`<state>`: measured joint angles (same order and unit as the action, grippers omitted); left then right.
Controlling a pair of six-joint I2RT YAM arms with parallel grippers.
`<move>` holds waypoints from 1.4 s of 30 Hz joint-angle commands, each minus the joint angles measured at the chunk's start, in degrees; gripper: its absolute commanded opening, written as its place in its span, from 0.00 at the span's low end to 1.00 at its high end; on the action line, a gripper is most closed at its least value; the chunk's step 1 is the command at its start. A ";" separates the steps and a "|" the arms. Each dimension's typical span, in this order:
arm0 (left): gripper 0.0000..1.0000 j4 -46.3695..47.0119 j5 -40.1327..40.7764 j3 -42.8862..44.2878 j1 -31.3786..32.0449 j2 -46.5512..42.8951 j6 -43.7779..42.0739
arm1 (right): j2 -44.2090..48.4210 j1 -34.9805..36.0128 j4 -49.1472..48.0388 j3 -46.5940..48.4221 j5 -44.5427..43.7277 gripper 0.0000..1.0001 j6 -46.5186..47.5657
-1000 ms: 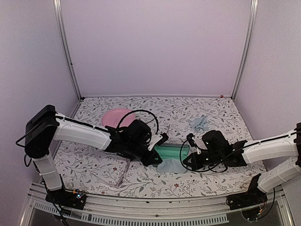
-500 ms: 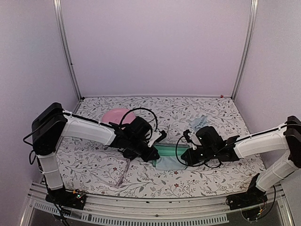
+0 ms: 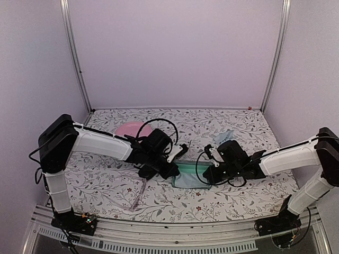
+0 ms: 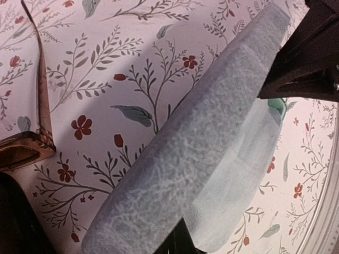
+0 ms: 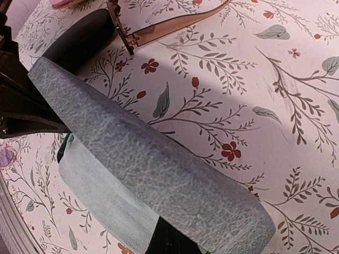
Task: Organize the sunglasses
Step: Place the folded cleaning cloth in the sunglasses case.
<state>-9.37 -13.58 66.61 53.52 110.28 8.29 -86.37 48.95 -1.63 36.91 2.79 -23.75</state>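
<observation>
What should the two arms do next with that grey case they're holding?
Probably ease it open a little wider. The left fingers and right fingers are both shut on opposite ends of the grey case, its green lining only just showing, while the brown sunglasses lie outside on the table.

Both arms stretch low and inward, left end effector [image 3: 172,170] and right end effector [image 3: 210,174] clamped shut, tips facing each other.

Reddish-brown sunglasses [image 5: 143,34] partly off-frame
</observation>
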 commanded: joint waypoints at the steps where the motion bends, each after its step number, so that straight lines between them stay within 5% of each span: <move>1: 0.00 -0.73 0.66 1.95 -1.22 1.28 -1.55 | -1.31 -0.52 0.14 1.82 -1.38 0.00 1.46; 42: 0.00 1.24 -0.75 0.01 0.00 -0.18 0.41 | 0.27 -0.42 -1.98 0.01 -0.37 0.01 2.30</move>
<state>-9.15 -13.91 67.51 53.15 111.11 8.21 -87.00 48.73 -2.17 37.43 2.04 -21.80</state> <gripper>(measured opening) 0.007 0.013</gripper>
